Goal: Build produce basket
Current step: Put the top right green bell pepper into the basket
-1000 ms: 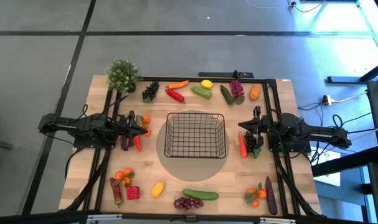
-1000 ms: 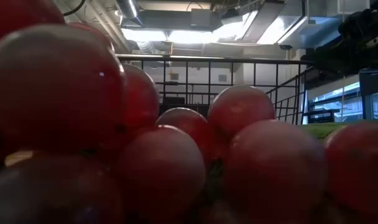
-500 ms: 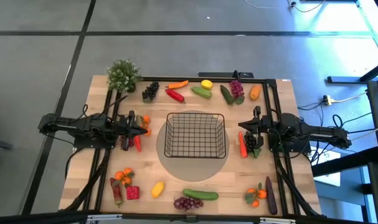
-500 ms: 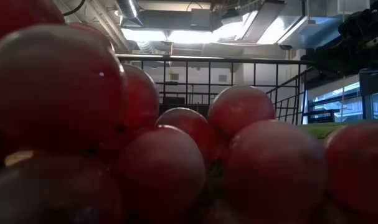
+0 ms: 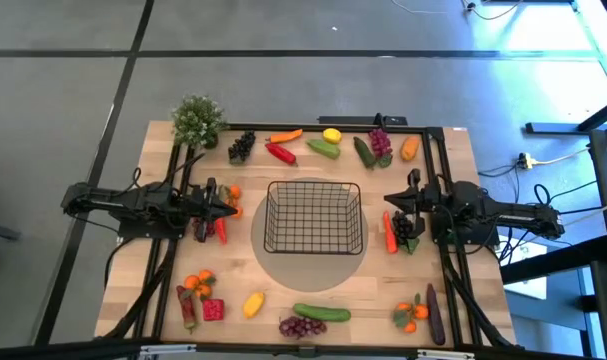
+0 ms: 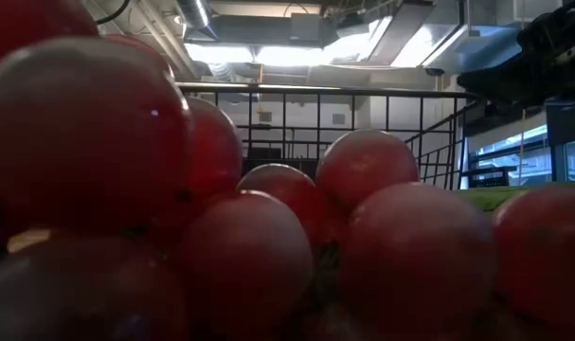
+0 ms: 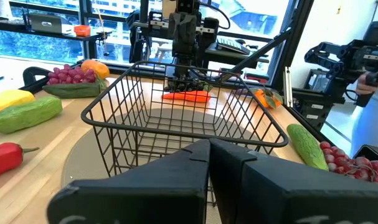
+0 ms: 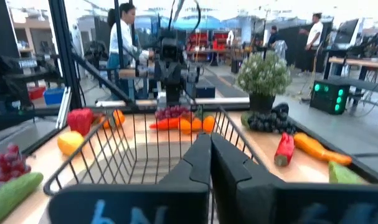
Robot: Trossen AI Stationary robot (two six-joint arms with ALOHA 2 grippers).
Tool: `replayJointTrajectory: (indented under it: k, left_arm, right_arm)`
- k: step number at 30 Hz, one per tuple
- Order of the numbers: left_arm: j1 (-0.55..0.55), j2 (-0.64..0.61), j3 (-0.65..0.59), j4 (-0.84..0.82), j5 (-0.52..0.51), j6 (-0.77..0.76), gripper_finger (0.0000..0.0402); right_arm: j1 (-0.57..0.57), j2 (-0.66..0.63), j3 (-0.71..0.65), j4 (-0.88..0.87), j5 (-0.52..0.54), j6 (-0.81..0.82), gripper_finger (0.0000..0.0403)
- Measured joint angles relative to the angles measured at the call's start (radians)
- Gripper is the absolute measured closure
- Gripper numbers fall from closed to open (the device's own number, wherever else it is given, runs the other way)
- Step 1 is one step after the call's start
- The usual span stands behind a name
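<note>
The black wire basket (image 5: pixel 313 217) stands empty on the table's middle; it also shows in the left wrist view (image 7: pixel 182 118) and the right wrist view (image 8: pixel 145 134). Toy produce lies all around it. My left gripper (image 5: pixel 233 208) is shut and empty, level, just left of the basket, over an orange (image 5: pixel 233 192) and a red pepper (image 5: pixel 221 230). My right gripper (image 5: pixel 391 214) is shut and empty just right of the basket, beside a red-orange carrot (image 5: pixel 390 233) and dark grapes (image 5: pixel 410 238). The shut fingertips show in the left wrist view (image 7: pixel 208 149) and the right wrist view (image 8: pixel 209 144).
Along the far edge are a potted plant (image 5: pixel 197 121), dark grapes (image 5: pixel 241 146), a red pepper (image 5: pixel 280 153), a lemon (image 5: pixel 331 135) and cucumbers (image 5: pixel 323 148). Near the front edge are red grapes (image 5: pixel 301 326), filling the low view (image 6: pixel 221 218), a cucumber (image 5: pixel 321 313), a lemon (image 5: pixel 253 303) and an eggplant (image 5: pixel 435 312).
My right arm has shifted a little, as the low view's upper right shows. Both grippers stay shut and nothing on the table has moved.
</note>
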Motion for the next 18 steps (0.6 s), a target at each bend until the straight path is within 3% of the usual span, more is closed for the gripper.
replayJointTrajectory:
  k: [8,18]
  left_arm:
    - [0.0,0.0,0.0,0.0,0.0,0.0,0.0401]
    - [0.0,0.0,0.0,0.0,0.0,0.0,0.0401]
  right_arm:
    - [0.0,0.0,0.0,0.007,0.003,-0.038,0.0402]
    - [0.0,0.0,0.005,-0.002,0.147,-0.009,0.0403]
